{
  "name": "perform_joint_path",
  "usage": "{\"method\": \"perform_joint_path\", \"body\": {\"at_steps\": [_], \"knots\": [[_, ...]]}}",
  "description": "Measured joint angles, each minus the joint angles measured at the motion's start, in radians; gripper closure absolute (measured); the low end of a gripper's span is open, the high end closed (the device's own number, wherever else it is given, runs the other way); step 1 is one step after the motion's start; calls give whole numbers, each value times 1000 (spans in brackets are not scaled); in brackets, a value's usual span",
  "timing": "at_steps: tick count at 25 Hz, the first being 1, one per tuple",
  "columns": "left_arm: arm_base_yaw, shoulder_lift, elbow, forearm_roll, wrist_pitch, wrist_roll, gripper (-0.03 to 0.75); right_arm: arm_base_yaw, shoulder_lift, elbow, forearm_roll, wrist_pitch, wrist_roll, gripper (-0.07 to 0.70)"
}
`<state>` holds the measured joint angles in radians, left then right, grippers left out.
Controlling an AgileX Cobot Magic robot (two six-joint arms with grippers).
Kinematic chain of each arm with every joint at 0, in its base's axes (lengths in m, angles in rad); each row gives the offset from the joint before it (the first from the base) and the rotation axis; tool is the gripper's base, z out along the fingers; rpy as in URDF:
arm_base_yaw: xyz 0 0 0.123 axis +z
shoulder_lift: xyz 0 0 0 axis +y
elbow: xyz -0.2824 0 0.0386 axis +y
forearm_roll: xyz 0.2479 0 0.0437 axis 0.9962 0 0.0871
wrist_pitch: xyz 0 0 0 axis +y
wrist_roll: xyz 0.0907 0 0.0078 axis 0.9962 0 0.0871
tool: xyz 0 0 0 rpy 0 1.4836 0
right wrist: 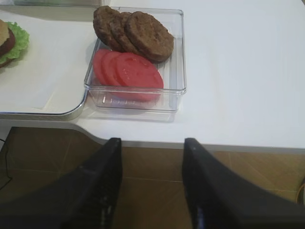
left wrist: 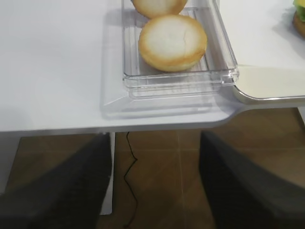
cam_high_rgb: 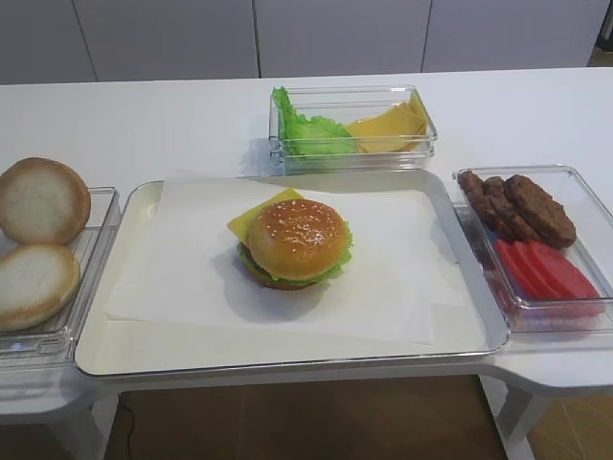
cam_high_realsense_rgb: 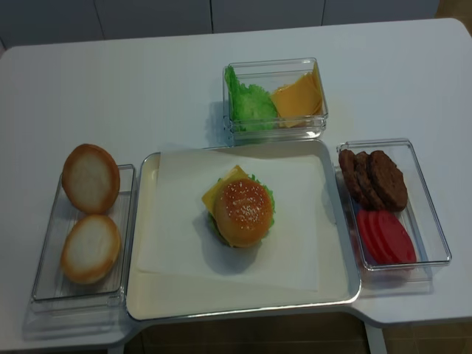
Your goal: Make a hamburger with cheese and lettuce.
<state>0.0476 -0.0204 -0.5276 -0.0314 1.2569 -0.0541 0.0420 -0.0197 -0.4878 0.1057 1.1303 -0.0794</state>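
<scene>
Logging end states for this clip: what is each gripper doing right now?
Left gripper: open, holding nothing, back off the table edge.
Right gripper: open, holding nothing, back off the table edge.

Looked over all four views and there's honestly nothing to read anywhere. No labels, brands, numbers or signs on the clear containers (cam_high_rgb: 352, 126), the tray (cam_high_rgb: 287, 359), the white paper liner (cam_high_rgb: 192, 278) or the counter (cam_high_rgb: 172, 120). Everything is plain and unmarked.
</scene>
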Motion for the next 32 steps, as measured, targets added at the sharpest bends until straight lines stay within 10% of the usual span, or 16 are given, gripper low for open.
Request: {"method": "perform_joint_path", "body": {"at_steps": [32], "knots": [[0,0,37,-8,-70,5,282,0,0,0,0,0,-1,311]]}}
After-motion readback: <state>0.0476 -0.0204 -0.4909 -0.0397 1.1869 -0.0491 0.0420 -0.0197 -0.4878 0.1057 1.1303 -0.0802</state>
